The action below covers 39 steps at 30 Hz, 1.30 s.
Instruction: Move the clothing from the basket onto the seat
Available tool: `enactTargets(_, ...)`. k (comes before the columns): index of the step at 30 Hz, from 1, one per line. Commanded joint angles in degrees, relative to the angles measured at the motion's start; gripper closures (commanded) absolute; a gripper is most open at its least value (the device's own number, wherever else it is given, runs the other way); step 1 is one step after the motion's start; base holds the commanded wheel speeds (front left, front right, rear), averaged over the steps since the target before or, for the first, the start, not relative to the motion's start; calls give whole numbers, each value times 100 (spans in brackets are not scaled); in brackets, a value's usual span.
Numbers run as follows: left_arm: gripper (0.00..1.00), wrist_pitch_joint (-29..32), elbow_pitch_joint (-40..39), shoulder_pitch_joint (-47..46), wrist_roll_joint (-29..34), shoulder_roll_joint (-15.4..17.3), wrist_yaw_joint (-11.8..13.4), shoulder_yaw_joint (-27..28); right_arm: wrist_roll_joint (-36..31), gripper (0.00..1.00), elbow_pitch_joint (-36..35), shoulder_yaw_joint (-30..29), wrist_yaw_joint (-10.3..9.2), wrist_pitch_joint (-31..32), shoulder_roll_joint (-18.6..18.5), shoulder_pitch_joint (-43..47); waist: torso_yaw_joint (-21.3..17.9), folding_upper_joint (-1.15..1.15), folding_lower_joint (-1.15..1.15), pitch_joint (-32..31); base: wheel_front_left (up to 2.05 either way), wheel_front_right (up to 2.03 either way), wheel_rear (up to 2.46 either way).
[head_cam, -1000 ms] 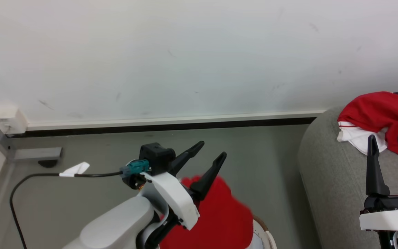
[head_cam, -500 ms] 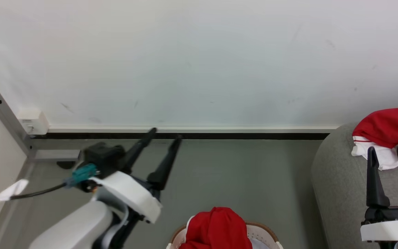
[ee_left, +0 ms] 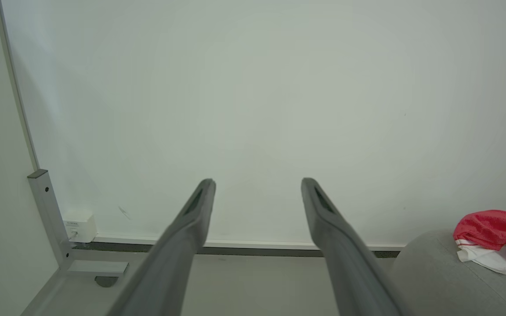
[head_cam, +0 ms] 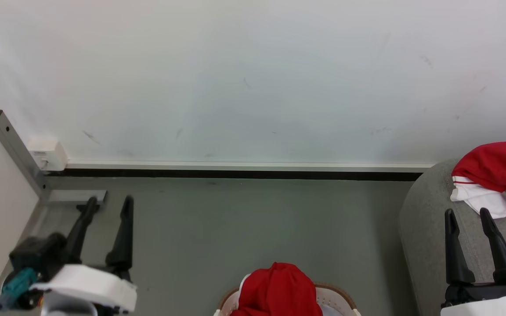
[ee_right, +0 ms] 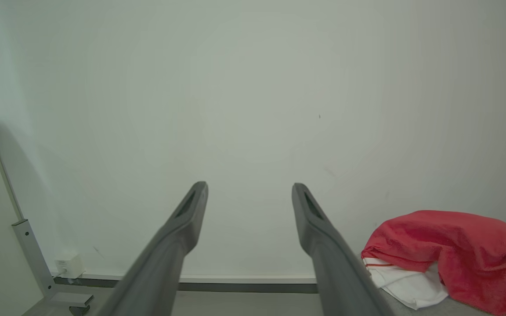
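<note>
Wide, empty: left pincer (head_cam: 109,200), right pincer (head_cam: 467,212). The clothing (ee_right: 446,245) sprawls sideways across the seat (head_cam: 424,228); head view adds the heaped basket (head_cam: 337,295).

Bright red clothing (head_cam: 277,287) with white trim; white basket (head_cam: 333,295) with a brown rim; light grey woven seat (head_cam: 428,232); dull grey-green floor (head_cam: 235,228); off-white wall (head_cam: 253,79).
</note>
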Motion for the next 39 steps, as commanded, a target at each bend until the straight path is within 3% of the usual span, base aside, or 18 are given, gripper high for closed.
enactTargets(1,0,-9,-50,339,195,-147,-44,245,-28,0,9,-1,-13,-26,0,117,-12,0,0,9,0,0,0)
enactTargets(13,0,-7,226,1427,1086,-1110,-841,1496,-141,0,180,107,-13,-103,137,152,-70,0,0,43,0,0,0)
enactTargets(31,0,-8,584,1450,1668,-1848,-1545,1980,-153,0,240,218,-13,-108,143,-43,-196,0,0,120,0,0,0)
enactTargets(39,0,-7,800,1089,1877,-2119,-1810,1786,-180,0,158,203,-13,-109,76,-287,-383,0,0,431,0,0,0)
